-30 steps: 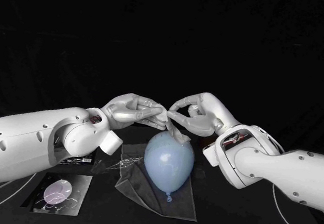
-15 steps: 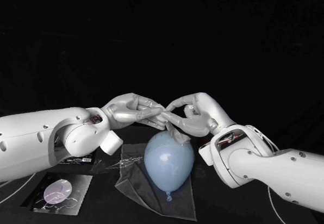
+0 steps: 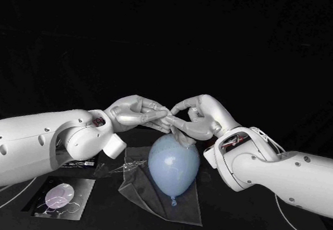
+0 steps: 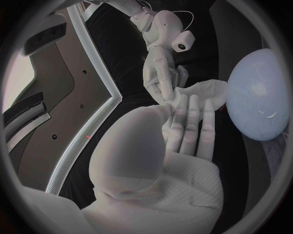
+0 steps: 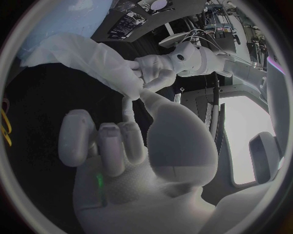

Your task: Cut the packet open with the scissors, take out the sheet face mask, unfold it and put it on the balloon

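Legible text: none reading in any view.
- Packet (image 3: pixel 59 198), lying on worktop (image 3: pixel 227 223): showing pale oval picture and faint white marks, too small for reading.
- Dark flat piece (image 3: pixel 80 164), lying just beyond packet: carrying thin white print strip, not resolving into letters.
- Dark printed sheet (image 5: pixel 129 20), right wrist view: showing rows of white print, blurring beyond reading; cannot tell whether same piece.

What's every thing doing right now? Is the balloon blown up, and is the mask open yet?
balloon: blown up, lying down, not covered yet.
sheet face mask: bunched up, held at the balloon's far end.
left hand: pinches the mask.
right hand: pinches the mask.
packet: lying flat beside the left arm; cannot tell if open.
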Tool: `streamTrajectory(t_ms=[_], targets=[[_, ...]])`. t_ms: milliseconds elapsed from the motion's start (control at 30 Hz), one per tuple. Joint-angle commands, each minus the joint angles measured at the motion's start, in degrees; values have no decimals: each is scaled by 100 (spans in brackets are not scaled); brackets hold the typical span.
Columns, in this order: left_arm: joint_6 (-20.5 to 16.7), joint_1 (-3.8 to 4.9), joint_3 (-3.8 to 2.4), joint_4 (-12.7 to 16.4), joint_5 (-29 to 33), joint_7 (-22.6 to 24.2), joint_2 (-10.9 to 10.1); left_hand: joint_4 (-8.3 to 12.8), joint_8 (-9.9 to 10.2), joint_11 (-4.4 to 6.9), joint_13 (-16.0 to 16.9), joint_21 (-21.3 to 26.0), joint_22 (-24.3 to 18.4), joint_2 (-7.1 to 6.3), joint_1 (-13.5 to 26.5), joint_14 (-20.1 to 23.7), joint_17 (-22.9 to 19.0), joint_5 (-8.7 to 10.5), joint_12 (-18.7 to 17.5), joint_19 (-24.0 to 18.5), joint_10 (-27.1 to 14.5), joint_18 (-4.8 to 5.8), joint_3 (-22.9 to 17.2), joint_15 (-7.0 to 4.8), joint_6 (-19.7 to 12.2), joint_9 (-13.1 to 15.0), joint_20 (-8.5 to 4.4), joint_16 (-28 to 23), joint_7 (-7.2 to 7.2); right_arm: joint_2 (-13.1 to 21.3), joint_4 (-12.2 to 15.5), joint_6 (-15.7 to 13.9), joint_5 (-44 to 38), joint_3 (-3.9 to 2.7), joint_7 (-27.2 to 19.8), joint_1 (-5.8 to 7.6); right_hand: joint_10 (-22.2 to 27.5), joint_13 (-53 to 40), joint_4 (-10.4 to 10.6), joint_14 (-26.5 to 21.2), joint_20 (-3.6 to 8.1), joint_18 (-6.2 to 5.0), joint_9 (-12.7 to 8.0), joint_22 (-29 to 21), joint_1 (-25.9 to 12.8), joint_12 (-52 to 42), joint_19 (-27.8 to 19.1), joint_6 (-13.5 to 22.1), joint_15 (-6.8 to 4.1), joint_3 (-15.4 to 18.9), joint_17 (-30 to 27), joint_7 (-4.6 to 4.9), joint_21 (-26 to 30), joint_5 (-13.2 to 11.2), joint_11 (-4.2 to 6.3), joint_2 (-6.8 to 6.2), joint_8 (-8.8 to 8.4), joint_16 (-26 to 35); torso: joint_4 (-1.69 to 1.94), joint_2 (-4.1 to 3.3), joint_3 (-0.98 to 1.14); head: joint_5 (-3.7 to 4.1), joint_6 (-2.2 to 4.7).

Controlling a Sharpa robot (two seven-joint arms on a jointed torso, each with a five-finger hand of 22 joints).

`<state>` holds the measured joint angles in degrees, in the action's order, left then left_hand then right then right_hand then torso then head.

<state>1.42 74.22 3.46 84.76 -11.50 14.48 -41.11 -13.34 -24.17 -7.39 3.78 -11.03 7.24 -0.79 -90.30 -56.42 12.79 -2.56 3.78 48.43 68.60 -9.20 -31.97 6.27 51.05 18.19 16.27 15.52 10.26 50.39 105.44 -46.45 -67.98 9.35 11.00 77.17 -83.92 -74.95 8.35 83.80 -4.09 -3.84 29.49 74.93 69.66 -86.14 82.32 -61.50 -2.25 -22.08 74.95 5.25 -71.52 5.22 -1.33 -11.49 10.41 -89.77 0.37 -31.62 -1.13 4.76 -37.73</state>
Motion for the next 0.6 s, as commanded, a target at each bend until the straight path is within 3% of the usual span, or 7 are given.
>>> streamTrajectory(t_ms=[33,67,133,267,600], targets=[[42,4,-8,19,-15,41,5,-19,-20,-5,6,-22,6,-20,-39,-47,4,-20,11,45,53,-100,-31,6,29,14,-13,37,-3,-18,0,64,-375,-2,170,-15,-453,-1286,-87,620,35,19,17,1027,206,28,-21,-115,-52,-53,1505,-35,-24,-76,74,79,85,-23,-2,-5,0,-3,-5],[44,4,-8,20,-18,40,5,-16,-22,-5,6,-24,7,-24,-36,-49,7,-20,11,46,55,-100,-35,5,31,16,-13,38,-4,-20,1,50,-385,-2,171,-18,-455,-1288,-138,620,53,21,25,1030,333,25,-14,-159,-73,-118,1505,-62,-39,-177,100,148,120,-23,-1,-4,1,-2,-6],[49,4,-8,22,-24,38,5,-12,-24,-3,6,-26,8,-29,-32,-51,10,-20,12,47,58,-100,-41,4,34,20,-13,39,-5,-23,5,-12,-407,-2,163,-24,-458,-1292,-168,620,66,24,31,1034,408,18,-7,-191,-88,-164,1505,-85,-55,-194,118,195,149,-23,0,-5,1,0,-4],[54,4,-8,24,-38,31,4,-12,-24,-3,6,-26,8,-29,-32,-51,10,-20,12,47,58,-100,-41,4,34,20,-13,39,-5,-25,18,-141,-404,-2,102,-34,-496,-1341,-225,620,124,44,68,1062,586,-73,42,-278,-154,-409,1505,-177,-162,-189,198,429,266,-23,-1,0,-1,1,-10],[54,4,-8,24,-89,16,3,-6,-27,-2,6,-28,9,-35,-27,-53,15,-20,12,48,62,-99,-49,3,38,24,-14,41,-7,-23,44,-230,-320,-3,10,-46,-507,-1353,-219,620,156,51,117,1068,554,-93,55,-219,-174,-605,1505,-183,-191,-28,213,490,353,-23,-2,-2,-1,5,-8]])
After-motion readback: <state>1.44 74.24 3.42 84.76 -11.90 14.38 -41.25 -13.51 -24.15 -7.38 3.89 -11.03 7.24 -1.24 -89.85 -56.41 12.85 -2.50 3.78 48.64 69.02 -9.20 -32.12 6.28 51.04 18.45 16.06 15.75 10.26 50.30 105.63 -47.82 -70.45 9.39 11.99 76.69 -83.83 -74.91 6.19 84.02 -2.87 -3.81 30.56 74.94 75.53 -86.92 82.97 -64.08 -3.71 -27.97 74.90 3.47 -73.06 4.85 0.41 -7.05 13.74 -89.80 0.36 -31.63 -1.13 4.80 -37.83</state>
